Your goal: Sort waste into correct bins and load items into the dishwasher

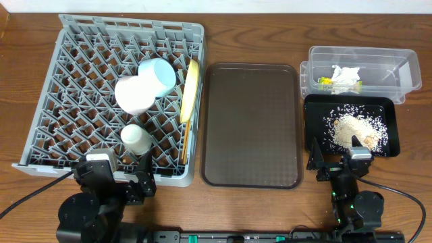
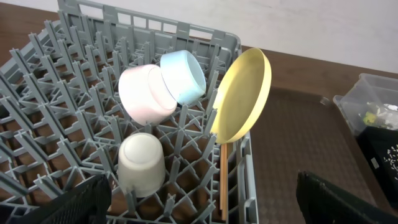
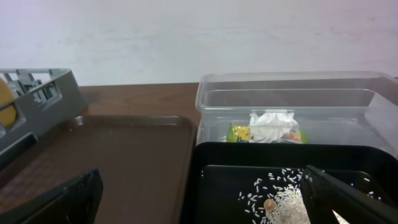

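The grey dish rack [image 1: 54, 81] holds the light blue bowl [image 1: 160, 73], the pinkish-white bowl [image 1: 135, 93], the white cup [image 1: 137, 138], the yellow plate [image 1: 191, 89] on edge, and chopsticks [image 1: 183, 143]. In the left wrist view I see the rack [image 2: 56, 93], blue bowl [image 2: 183, 74], pink bowl [image 2: 146, 93], cup [image 2: 142, 163], plate [image 2: 242, 93] and chopsticks [image 2: 222, 180]. The clear tub [image 1: 391, 61] holds the napkin [image 1: 347, 76] and wrapper [image 1: 326, 82]. The black tray [image 1: 317, 111] holds rice scraps [image 1: 354, 129]. My left gripper [image 1: 133, 172] and right gripper [image 1: 334, 162] are open and empty at the table's front edge.
A brown serving tray [image 1: 251, 125] lies between the rack and the bins, also in the right wrist view [image 3: 112, 162]. The right wrist view shows the tub [image 3: 292, 99], napkin [image 3: 270, 124], wrapper [image 3: 237, 132] and black tray [image 3: 249, 155] with rice [image 3: 280, 196].
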You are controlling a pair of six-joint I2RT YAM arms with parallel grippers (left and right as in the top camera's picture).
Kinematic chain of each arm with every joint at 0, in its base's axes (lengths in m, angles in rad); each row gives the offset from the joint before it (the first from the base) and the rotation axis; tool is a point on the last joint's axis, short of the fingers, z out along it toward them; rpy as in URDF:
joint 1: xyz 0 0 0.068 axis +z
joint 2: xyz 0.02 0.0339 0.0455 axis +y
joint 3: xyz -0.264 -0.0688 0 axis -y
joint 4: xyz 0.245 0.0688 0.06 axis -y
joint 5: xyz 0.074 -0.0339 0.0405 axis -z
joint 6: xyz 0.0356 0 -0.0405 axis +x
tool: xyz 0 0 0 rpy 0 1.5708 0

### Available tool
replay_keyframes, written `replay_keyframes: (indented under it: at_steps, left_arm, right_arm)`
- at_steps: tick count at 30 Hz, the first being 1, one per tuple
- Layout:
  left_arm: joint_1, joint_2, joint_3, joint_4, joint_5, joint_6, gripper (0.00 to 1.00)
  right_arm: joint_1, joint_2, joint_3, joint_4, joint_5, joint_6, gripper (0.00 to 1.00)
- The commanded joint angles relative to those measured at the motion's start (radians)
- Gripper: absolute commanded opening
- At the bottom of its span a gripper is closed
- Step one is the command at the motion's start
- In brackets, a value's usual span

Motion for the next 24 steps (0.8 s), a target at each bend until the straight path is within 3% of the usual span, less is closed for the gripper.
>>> replay_keyframes:
  at_steps: [1,18,24]
  left_arm:
    - [0.002,-0.003,0.000,0.004,-0.012,0.010,0.95]
    - [0.005,-0.004,0.000,-0.002,-0.012,0.010,0.95]
    - [0.087,-0.027,-0.049,-0.037,0.000,0.010,0.96]
  right_arm:
    - [0.005,-0.005,-0.001,-0.005,0.012,-0.010,0.99]
    - [0.005,-0.005,-0.001,-0.005,0.012,-0.010,0.99]
    - [0.005,-0.005,-0.001,-0.005,0.012,-0.010,0.99]
